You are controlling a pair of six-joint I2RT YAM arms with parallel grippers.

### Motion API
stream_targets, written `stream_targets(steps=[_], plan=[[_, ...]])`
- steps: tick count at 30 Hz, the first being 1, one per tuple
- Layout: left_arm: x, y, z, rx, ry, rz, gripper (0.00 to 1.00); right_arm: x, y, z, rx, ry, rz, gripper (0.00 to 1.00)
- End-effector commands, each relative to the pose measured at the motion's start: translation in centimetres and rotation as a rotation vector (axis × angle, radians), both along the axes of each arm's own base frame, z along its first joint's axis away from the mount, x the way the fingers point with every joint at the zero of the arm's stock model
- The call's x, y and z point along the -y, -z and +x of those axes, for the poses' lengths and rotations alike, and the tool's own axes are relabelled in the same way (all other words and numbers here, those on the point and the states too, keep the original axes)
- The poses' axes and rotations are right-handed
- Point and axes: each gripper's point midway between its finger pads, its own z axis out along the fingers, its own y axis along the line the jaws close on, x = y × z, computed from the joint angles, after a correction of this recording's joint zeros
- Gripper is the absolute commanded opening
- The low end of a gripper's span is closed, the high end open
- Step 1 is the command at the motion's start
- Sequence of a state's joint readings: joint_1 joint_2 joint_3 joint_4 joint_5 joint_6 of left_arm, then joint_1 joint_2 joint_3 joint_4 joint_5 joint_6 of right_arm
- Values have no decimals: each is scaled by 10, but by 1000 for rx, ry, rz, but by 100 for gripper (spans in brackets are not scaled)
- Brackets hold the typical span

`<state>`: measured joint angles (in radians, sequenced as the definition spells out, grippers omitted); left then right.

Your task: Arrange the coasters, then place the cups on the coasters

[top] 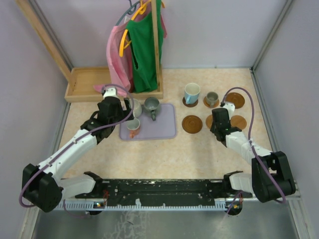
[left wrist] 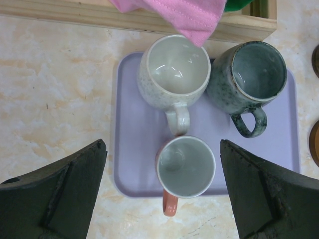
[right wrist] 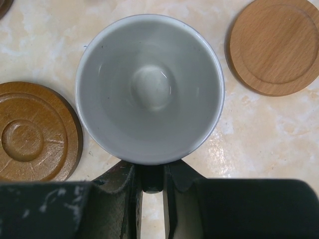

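The left arm [top: 70, 148] reaches from its base at the near left corner diagonally up to the lavender tray [left wrist: 130, 149], with the wrist turned so that it points down at a slant. The left gripper [left wrist: 163, 147] hangs over the tray, its fingers [left wrist: 75, 194] spread wide and holding nothing. Below and between them stands the small cup [left wrist: 185, 167] with an orange handle. Behind it, at the far edge of the tray, the pale speckled cup [left wrist: 174, 69] and the dark green cup [left wrist: 249, 74] stand close side by side, both handles pointing to the near side. A pink cloth [left wrist: 174, 15] from the wooden stand [top: 82, 87] hangs over the far rim of the pale cup.

More to the right on the worktop [top: 164, 154], the white and blue cup [top: 192, 92] and the little grey cup [top: 212, 98] each stand on a coaster. The far coaster [top: 234, 100] and the dark coaster [right wrist: 30, 134] are bare.

The right arm [top: 240, 144] comes from the near right corner and bends in toward the middle. The right gripper [right wrist: 149, 183] has its fingers almost pressed together, pinching another cup [right wrist: 149, 89] at its near side. This cup is upright, between the dark coaster and the light coaster [right wrist: 276, 45]. I cannot tell if it rests on something or is lifted.
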<state>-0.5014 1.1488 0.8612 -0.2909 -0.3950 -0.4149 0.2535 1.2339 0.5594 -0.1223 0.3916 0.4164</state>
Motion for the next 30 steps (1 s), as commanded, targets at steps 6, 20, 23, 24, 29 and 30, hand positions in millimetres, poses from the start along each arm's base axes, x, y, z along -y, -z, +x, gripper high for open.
stream_targets(steps=[6,20,23,24,29,30], plan=[[2,-5,5,20,-4,-20,100,-1,-17,8,45,32,14,24],[3,-7,6,24,-2,-22,100,-3,-30,6,57,23,25,32],[2,-8,6,27,-6,-20,100,-6,-46,2,80,16,42,34],[2,-8,6,27,-6,-19,100,-8,-52,1,89,11,49,34],[2,-8,7,27,-8,-20,100,-23,-79,-7,126,-29,92,35],[2,-8,7,27,-7,-23,100,-28,-82,-8,129,-41,108,35]])
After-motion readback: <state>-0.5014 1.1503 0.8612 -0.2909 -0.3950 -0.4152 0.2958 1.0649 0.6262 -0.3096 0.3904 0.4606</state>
